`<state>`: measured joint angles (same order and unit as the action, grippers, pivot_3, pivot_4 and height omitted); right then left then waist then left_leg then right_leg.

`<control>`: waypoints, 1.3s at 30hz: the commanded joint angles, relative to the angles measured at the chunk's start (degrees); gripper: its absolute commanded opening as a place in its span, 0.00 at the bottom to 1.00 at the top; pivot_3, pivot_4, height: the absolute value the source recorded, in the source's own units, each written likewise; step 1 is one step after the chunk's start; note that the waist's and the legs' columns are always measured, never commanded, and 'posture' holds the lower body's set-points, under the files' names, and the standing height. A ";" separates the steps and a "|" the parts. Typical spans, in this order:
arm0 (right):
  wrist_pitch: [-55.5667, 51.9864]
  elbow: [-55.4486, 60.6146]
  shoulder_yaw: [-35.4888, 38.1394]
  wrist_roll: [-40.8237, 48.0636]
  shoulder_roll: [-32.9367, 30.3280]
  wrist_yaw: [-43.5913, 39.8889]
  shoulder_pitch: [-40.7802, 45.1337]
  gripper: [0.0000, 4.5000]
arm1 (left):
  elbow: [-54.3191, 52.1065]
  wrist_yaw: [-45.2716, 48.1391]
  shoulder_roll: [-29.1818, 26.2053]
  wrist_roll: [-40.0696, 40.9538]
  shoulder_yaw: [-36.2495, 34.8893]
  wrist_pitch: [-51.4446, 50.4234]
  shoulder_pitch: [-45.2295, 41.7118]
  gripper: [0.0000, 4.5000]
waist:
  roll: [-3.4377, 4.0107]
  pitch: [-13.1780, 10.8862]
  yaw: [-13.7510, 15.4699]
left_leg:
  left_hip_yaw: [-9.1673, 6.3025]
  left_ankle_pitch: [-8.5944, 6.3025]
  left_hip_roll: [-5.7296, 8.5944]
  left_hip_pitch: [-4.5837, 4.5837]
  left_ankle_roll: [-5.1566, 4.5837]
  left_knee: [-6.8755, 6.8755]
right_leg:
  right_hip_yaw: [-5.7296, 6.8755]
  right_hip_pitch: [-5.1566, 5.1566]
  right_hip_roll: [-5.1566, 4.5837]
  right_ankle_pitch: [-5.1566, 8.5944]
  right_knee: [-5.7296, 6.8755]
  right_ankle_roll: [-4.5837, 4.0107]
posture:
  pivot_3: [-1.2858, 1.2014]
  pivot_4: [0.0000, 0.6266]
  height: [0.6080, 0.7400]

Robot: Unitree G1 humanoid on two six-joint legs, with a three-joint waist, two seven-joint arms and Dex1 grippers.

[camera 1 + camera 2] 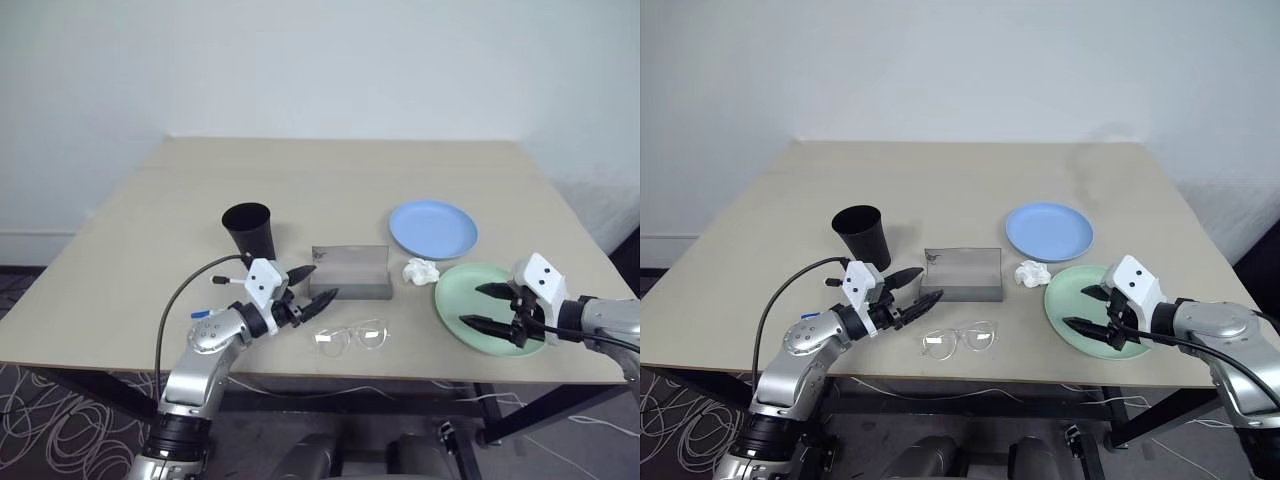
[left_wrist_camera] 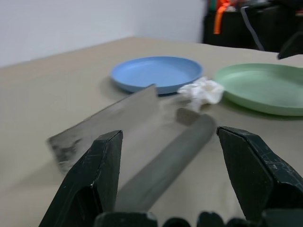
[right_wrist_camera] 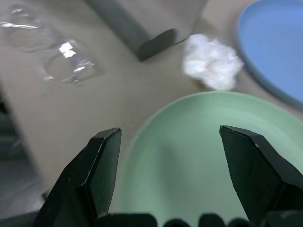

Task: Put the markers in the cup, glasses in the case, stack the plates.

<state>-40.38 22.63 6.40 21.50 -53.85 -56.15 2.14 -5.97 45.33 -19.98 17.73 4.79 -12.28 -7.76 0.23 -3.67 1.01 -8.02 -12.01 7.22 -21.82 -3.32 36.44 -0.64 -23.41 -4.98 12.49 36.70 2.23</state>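
Observation:
The black cup (image 1: pixel 248 230) stands upright at the table's left middle. The grey case (image 1: pixel 350 272) lies open, its lid raised. My left gripper (image 1: pixel 322 283) is open just left of the case, pointing at it and holding nothing. The clear glasses (image 1: pixel 352 337) lie in front of the case near the table edge. A black-capped marker (image 1: pixel 225 281) and a blue-capped marker (image 1: pixel 200 313) lie partly hidden by my left arm. The light blue plate (image 1: pixel 433 229) sits behind the mint green plate (image 1: pixel 480 305). My right gripper (image 1: pixel 470 305) hovers open over the green plate, empty.
A crumpled white paper wad (image 1: pixel 420 270) lies between the case and the two plates. A black cable (image 1: pixel 175 300) loops beside my left arm. The table's front edge (image 1: pixel 300 372) runs just below the glasses.

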 commanded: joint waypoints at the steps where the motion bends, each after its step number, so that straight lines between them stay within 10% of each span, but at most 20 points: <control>1: -3.21 3.54 -0.72 0.12 -2.60 0.55 1.21 0.80 | -3.62 2.67 -0.19 2.13 1.94 -1.12 -1.46 0.75 | -0.02 -0.01 0.00 | 0.00 -0.01 0.00 -0.02 -0.01 0.03 | 0.01 0.00 -0.01 0.00 -0.01 0.00 | 0.52 0.00 1.00; 21: -6.38 8.81 -14.82 -9.97 -2.13 11.27 1.27 0.80 | -7.03 2.56 1.45 1.74 6.34 -2.61 -0.81 0.75 | -0.11 -0.03 0.02 | -0.01 -0.09 -0.01 -0.16 -0.07 0.18 | 0.02 -0.04 -0.02 0.01 -0.05 -0.01 | 0.52 0.00 1.00; 30: -7.08 10.28 -15.96 -13.89 -2.09 13.79 0.22 0.17 | -6.55 2.86 1.49 1.66 6.85 -2.81 -1.19 0.75 | -0.12 -0.03 0.01 | -0.01 -0.09 -0.01 -0.15 -0.07 0.20 | 0.01 -0.02 0.00 0.01 -0.04 0.00 | 0.52 0.00 1.00; 39: -8.04 8.19 -16.79 -16.86 -2.05 15.53 -0.18 0.17 | -6.02 2.64 1.42 1.54 6.96 -2.55 -1.55 0.75 | -0.12 -0.03 0.01 | -0.02 -0.09 0.00 -0.16 -0.07 0.21 | 0.01 -0.02 -0.01 0.01 -0.04 0.00 | 0.52 0.00 1.00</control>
<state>-48.03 30.56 -10.96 6.47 -55.48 -42.00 1.53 -10.70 48.04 -18.44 18.98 11.96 -15.27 -8.09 0.11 -3.70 1.03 -8.04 -12.11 7.22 -21.98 -3.39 36.65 -0.62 -23.43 -4.99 12.51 36.66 2.23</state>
